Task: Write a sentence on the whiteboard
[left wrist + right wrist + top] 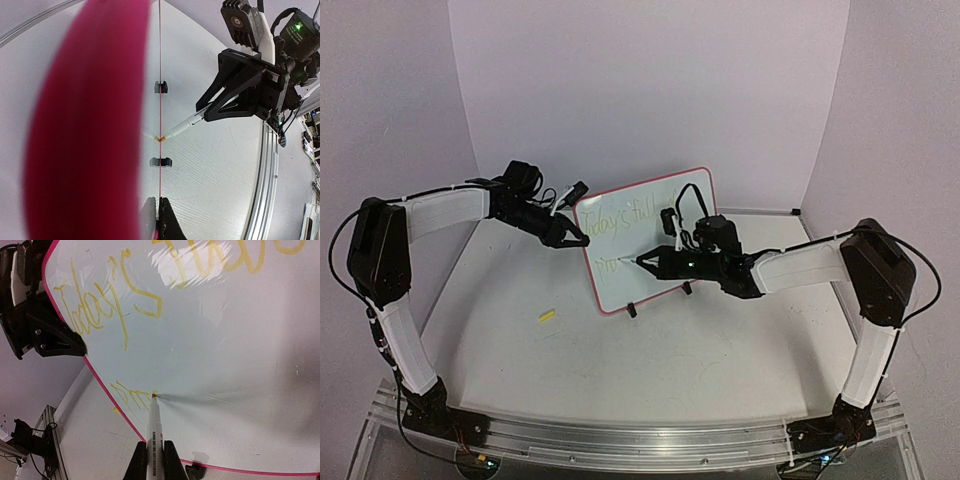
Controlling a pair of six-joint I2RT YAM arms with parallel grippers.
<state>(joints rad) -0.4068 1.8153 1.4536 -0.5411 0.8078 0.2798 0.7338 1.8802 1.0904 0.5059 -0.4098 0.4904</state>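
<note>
The whiteboard [630,290] stands near the desk's [700,350] far edge, its rim pinched by the left tool [576,238]. The right tool [658,262], pinching a marker [154,432], is starting the second line of the sentence [125,325]. The next strokes likely need steady rightward travel.

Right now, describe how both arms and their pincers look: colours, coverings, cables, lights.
The left arm and right arm match: white covered links between bulky black joint housings, with thin black cables looping alongside. The left pincer and right pincer are black, angular and taper to a point. A small green light glows on the right wrist.
</note>
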